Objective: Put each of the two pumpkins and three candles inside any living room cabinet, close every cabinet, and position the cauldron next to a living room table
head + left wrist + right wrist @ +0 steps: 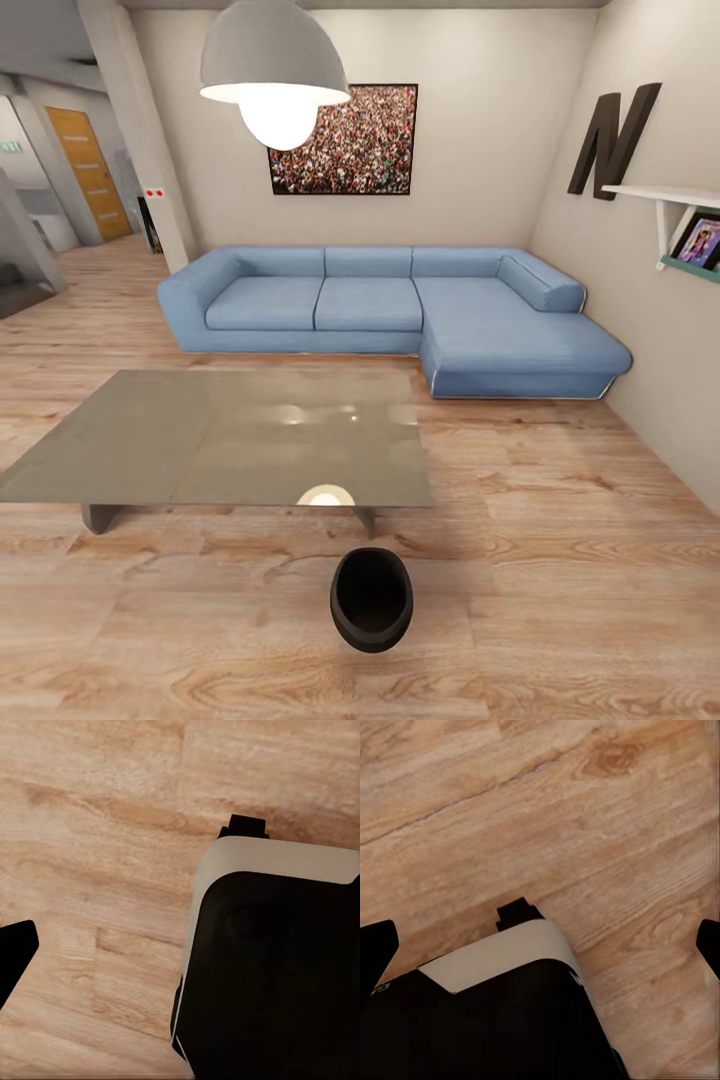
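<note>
Head view: cauldron [371, 598] near table [150, 440].

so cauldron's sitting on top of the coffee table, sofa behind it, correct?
Not quite. In the head view the cauldron sits on the wooden floor just in front of the coffee table, not on it. The blue sofa is behind the table.

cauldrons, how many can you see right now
1. The cauldron sits on the wooden floor just in front of the coffee table, near its front edge.
</note>
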`<state>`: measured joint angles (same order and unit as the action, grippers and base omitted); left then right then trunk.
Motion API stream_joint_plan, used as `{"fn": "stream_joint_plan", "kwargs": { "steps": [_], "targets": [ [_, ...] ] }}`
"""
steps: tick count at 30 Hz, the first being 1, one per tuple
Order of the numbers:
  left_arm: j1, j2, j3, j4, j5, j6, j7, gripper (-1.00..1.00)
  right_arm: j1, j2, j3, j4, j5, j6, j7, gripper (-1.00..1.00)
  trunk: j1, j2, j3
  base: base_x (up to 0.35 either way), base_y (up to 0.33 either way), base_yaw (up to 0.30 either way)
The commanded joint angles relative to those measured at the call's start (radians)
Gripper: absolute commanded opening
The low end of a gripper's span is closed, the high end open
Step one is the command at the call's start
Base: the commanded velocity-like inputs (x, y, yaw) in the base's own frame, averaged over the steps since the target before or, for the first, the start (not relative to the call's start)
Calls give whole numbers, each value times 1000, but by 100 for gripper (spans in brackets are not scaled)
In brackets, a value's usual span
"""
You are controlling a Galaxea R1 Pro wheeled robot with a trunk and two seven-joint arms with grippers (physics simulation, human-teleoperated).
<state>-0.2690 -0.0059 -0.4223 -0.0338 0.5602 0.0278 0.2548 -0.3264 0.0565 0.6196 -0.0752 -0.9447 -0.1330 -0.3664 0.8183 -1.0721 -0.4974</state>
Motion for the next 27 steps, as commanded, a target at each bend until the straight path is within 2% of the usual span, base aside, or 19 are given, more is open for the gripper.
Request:
{"fn": "stream_joint_plan", "kwargs": {
  "steps": [1,8,14,20,27],
  "targets": [
    [5,0,-9,-2,8,3,5,100,12,0,9,0,-11,-17,-3,100,-4,7,2,0,0,0],
    [66,1,-9,2,8,-31,5,100,35,1,9,25,-15,-42,-3,100,-31,56,24,0,0,0],
    [82,1,-10,3,9,-38,4,100,36,2,6,33,-18,-58,-3,100,-54,98,43,0,0,0],
    [92,5,-10,5,9,-38,4,100,45,11,4,38,-20,-124,-3,100,-77,140,65,0,0,0],
    [101,10,-10,5,9,-39,4,100,56,14,4,38,-19,-133,-3,100,-104,189,97,0,0,0]
  ]
}}
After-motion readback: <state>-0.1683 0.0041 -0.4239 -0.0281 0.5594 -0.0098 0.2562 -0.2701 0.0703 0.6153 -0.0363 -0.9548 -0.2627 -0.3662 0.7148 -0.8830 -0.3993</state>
